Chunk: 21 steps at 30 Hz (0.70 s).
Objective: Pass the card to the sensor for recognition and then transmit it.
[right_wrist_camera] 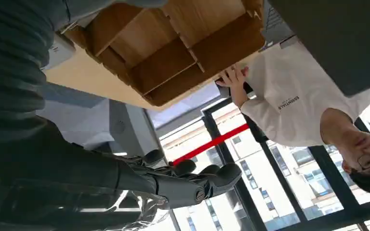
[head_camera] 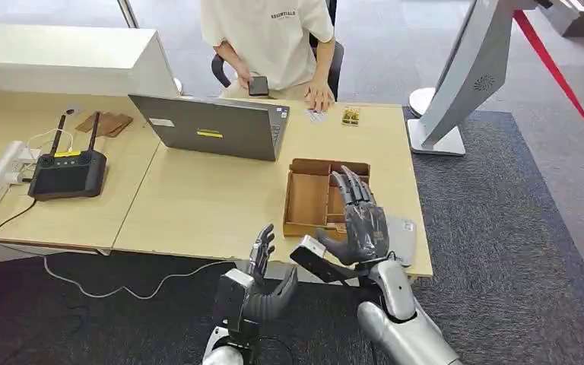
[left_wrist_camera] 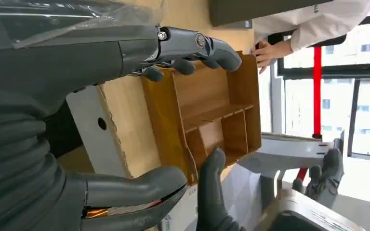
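Head view: 2 robot hands are raised at the near edge of 1 table (head_camera: 198, 205). The right hand (head_camera: 357, 220) is held up, fingers extended, over 1 brown compartment box (head_camera: 312, 196). A dark flat object (head_camera: 321, 262) sits at its thumb; whether this is the card, and whether it is gripped, cannot be told. The left hand (head_camera: 262, 277) is empty, fingers spread. 1 grey pad (head_camera: 401, 237), possibly the sensor, lies just beside the box. 1 laptop (head_camera: 213, 125), 1 controller (head_camera: 68, 173) and 1 seated person (head_camera: 274, 42) are present.

Left wrist view: the left hand (left_wrist_camera: 139, 120) holds nothing, thumb and fingers wide apart. The box (left_wrist_camera: 207, 110) holds no visible card.

Right wrist view: the right hand (right_wrist_camera: 173, 183) shows loosely extended fingers; no card is visible.

Judgement: recognition and handover both appear outstanding.
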Motion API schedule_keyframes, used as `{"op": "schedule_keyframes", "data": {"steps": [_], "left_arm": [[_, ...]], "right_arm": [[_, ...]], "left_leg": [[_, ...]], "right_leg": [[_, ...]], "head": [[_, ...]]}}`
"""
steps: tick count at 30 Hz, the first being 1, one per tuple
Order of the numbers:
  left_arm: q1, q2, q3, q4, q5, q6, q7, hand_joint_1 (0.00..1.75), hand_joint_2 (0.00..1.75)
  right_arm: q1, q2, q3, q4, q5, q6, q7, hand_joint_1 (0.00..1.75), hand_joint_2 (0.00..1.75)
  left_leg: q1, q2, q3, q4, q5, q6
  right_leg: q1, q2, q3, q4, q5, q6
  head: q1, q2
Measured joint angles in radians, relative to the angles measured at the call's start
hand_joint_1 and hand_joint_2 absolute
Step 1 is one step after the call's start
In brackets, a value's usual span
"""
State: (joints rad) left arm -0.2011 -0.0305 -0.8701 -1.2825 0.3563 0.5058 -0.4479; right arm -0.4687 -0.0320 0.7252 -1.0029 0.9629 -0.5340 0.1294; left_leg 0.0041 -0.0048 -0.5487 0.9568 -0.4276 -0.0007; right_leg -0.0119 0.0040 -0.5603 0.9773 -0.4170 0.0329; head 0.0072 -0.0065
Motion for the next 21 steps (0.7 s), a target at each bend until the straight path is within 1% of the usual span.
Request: {"op": "schedule_keyframes", "data": {"steps": [4,8,11,14,21], "left_arm": [[-0.003,-0.002,0.000,0.001,0.004,-0.003,0.000,0.00,1.75],[-0.004,-0.004,0.000,0.002,0.009,-0.006,0.000,0.00,1.75],[-0.005,-0.005,0.000,0.006,0.015,-0.006,0.001,0.00,1.75],[-0.004,-0.005,-0.001,0.011,0.016,-0.006,0.004,0.00,1.75],[-0.004,-0.005,-0.001,0.018,0.016,-0.008,0.010,0.00,1.75]], "right_arm": [[0.006,-0.002,0.003,0.009,0.053,0.031,0.025,0.00,1.75],[0.012,-0.003,0.006,0.018,0.099,0.084,0.039,0.00,1.75],[0.016,-0.002,0.009,0.027,0.137,0.102,0.060,0.00,1.75],[0.017,0.000,0.013,0.042,0.145,0.101,0.073,0.00,1.75],[0.016,0.008,0.013,0.082,0.137,0.072,0.074,0.00,1.75]], "left_leg": [[0.000,0.000,0.000,0.000,0.000,0.000],[0.000,0.000,0.000,0.000,0.000,0.000],[0.000,0.000,0.000,0.000,0.000,0.000],[0.000,0.000,0.000,0.000,0.000,0.000],[0.000,0.000,0.000,0.000,0.000,0.000]], "right_leg": [[0.000,0.000,0.000,0.000,0.000,0.000],[0.000,0.000,0.000,0.000,0.000,0.000],[0.000,0.000,0.000,0.000,0.000,0.000],[0.000,0.000,0.000,0.000,0.000,0.000],[0.000,0.000,0.000,0.000,0.000,0.000]], "head": [[0.000,0.000],[0.000,0.000],[0.000,0.000],[0.000,0.000],[0.000,0.000]]}}
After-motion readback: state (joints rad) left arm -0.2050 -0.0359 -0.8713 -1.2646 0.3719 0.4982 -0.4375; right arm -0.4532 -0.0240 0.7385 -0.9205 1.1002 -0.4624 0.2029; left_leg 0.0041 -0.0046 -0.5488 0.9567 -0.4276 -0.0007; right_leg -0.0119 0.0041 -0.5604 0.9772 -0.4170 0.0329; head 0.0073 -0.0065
